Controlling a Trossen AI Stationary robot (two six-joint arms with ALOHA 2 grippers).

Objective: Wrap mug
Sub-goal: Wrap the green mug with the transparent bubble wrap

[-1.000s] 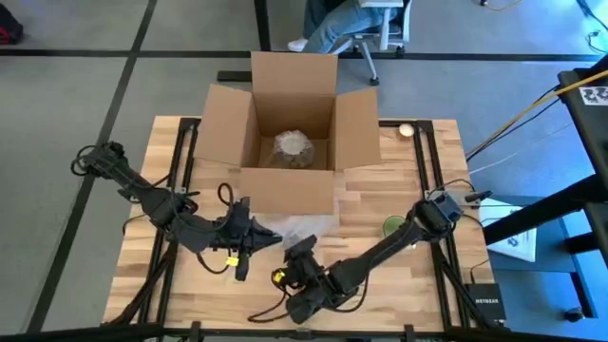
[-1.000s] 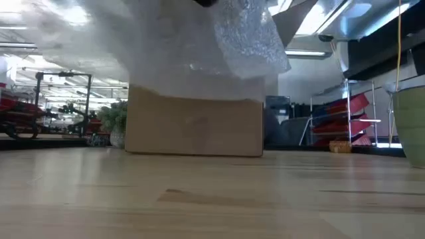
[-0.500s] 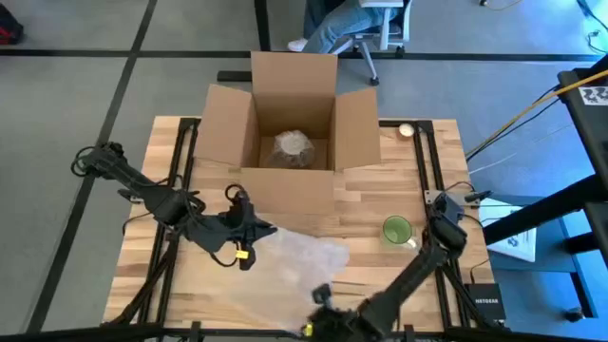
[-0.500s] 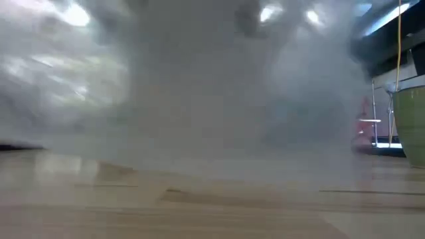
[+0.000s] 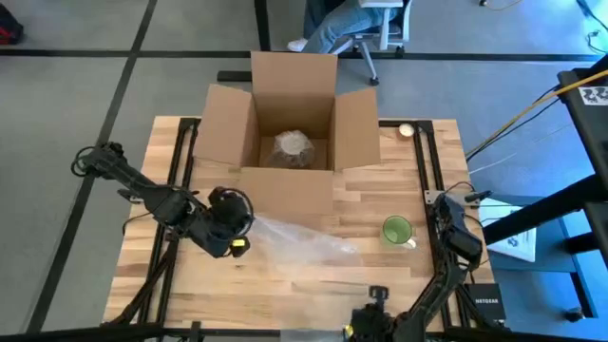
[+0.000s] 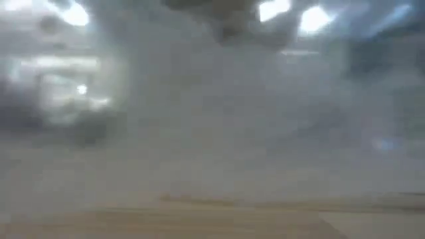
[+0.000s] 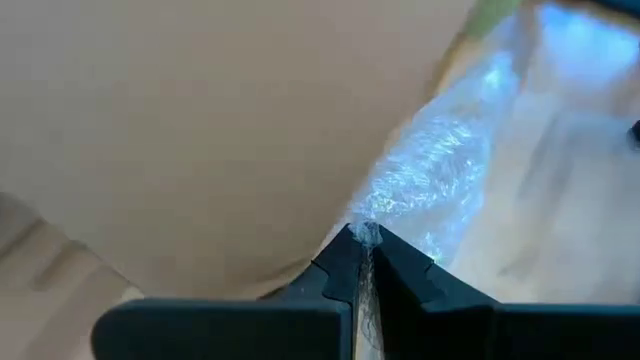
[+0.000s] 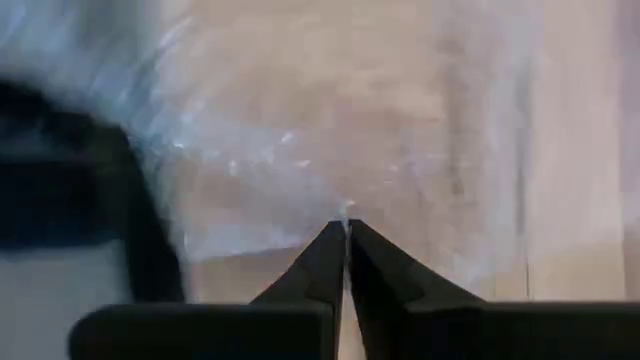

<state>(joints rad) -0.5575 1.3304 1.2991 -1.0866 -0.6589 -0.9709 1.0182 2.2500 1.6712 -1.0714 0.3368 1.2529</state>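
The left gripper (image 5: 237, 226) sits at the bench's left-centre, just in front of the cardboard box (image 5: 293, 123), and its wrist view shows the two fingers (image 7: 340, 270) pressed together on a corner of the bubble-wrap sheet (image 7: 430, 175). The right gripper (image 5: 372, 302) is down at the near edge of the bench (image 5: 380, 195), at about four o'clock from the left one, and its own fingers (image 8: 335, 250) are likewise closed on an edge of the same sheet (image 8: 260, 150). Between the two, the sheet (image 5: 299, 245) lies spread across the middle of the bench, its long axis running from the left gripper toward roughly four o'clock. In the low view the plastic fills nearly the whole frame, so nothing behind it can be read there. The mug (image 5: 397, 229) stands upright on bare wood at about three o'clock from the left gripper and about one o'clock from the right gripper, just beyond the sheet's right-hand edge and not touching it. By my reading the right arm is the nearer one to the mug, and the coming move turns on that gap: either the sheet has to travel toward three o'clock or the mug has to come onto the plastic toward nine o'clock. A bundle already wrapped sits inside the box.
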